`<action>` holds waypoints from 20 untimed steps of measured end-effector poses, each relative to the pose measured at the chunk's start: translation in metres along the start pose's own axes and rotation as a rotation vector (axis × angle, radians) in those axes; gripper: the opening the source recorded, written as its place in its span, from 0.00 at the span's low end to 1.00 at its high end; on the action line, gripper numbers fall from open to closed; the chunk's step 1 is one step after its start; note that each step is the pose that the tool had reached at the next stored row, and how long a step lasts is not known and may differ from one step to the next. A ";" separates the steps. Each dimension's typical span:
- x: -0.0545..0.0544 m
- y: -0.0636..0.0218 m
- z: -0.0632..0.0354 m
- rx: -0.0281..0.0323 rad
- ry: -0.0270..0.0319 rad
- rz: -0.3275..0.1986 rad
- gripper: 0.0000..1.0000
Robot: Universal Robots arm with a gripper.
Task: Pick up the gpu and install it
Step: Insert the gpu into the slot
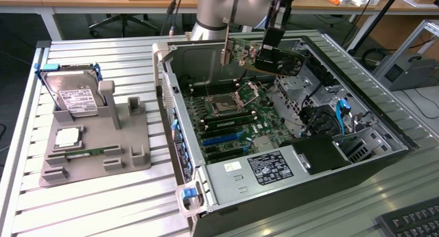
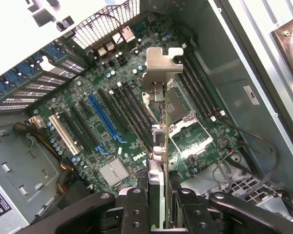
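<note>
Centrally in the exterior view, an open computer case [image 1: 188, 52] is seen lying on a ribbed metal worktop [image 1: 103, 206], with its motherboard [image 1: 226, 119] exposed. At the upper centre of that frame, the gpu [image 1: 274, 59] is held in the air by the end effector [image 1: 272, 46] of the robot arm [image 1: 213, 11], above the far part of the case and clear of the board. The end effector is clamped on the card's upper edge. The card is carried on edge, with its silver bracket [image 1: 225, 41] toward the exterior view's left.

From the wrist view, the gpu [image 2: 155, 178] is seen edge-on between the black fingers [image 2: 136, 209] of the end effector [image 2: 158, 204], its bracket [image 2: 161, 68] at the far end. The motherboard [image 2: 88, 126] lies beneath, with a blue slot [image 2: 105, 119] to one side of the card's line and the processor socket [image 2: 178, 109] to the other.

At the exterior view's left, a grey fixture [image 1: 130, 144] is set on the worktop; a silver hard drive [image 1: 75, 95], a processor chip [image 1: 67, 138] and a green memory stick [image 1: 79, 153] are held in it. A keyboard [image 1: 412, 221] is seen at the lower right corner.
</note>
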State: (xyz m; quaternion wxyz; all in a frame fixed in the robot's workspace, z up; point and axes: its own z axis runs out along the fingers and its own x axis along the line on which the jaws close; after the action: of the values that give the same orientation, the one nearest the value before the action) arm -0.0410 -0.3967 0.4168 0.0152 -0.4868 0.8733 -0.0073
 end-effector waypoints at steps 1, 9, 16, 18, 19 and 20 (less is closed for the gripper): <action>0.000 0.0000 0.0000 -0.0001 -0.0001 -0.001 0.27; 0.000 0.0000 0.0000 -0.0002 -0.0003 -0.010 0.27; 0.000 -0.0001 0.0000 -0.0005 -0.0007 -0.026 0.27; 0.000 -0.0001 0.0000 -0.0006 -0.0009 -0.030 0.27; 0.000 -0.0001 0.0000 -0.0006 -0.0009 -0.032 0.27; 0.000 -0.0001 0.0000 -0.0007 -0.0010 -0.036 0.27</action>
State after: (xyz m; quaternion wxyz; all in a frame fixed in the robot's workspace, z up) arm -0.0410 -0.3969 0.4168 0.0153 -0.5025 0.8644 -0.0071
